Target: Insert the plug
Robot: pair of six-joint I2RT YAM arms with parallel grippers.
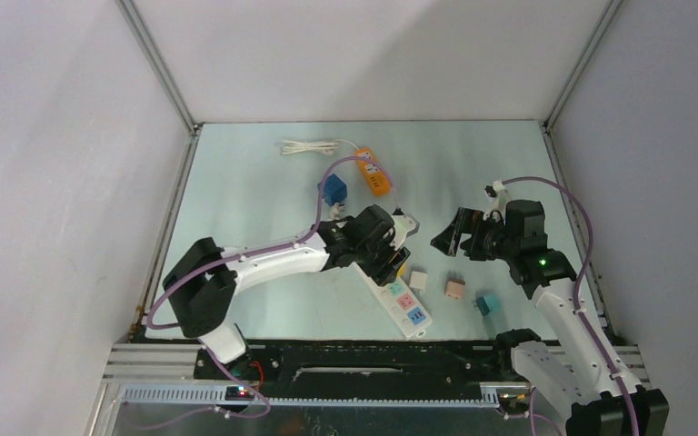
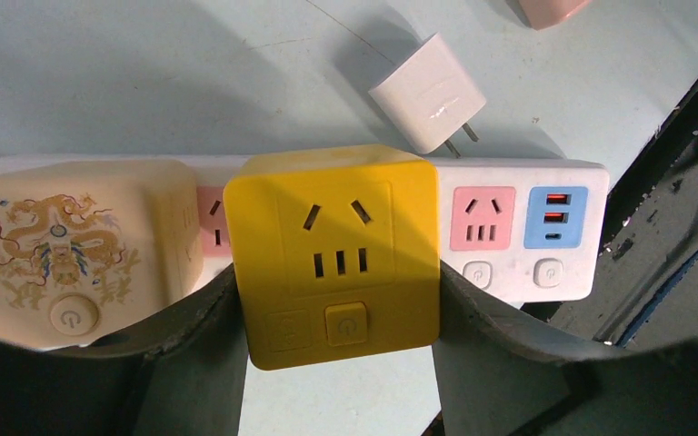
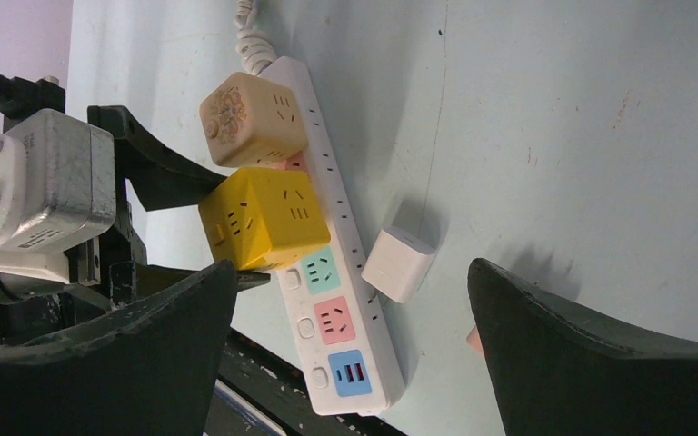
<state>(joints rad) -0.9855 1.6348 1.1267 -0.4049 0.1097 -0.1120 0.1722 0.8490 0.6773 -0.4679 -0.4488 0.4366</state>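
insertion step in hand, by my reading. left end effector [image 2: 336,283] clenched on yellow cube plug [image 2: 336,245], one finger against each side face, the cube sitting on white power strip [image 2: 514,272] right beside cream dragon-print cube [image 2: 64,245], which is already on the strip. in the right wrist view the yellow cube looks slightly cocked against the strip; cannot tell whether its prongs are fully home. right end effector [image 3: 353,272] hangs released, jaws wide, above bare tabletop to the right of the strip, touching nothing. white charger [image 2: 427,91] lies loose on tabletop [image 1: 254,182], just beside the strip. next move likely calls for a square push down into the socket, with the strip kept from sliding, then letting go.
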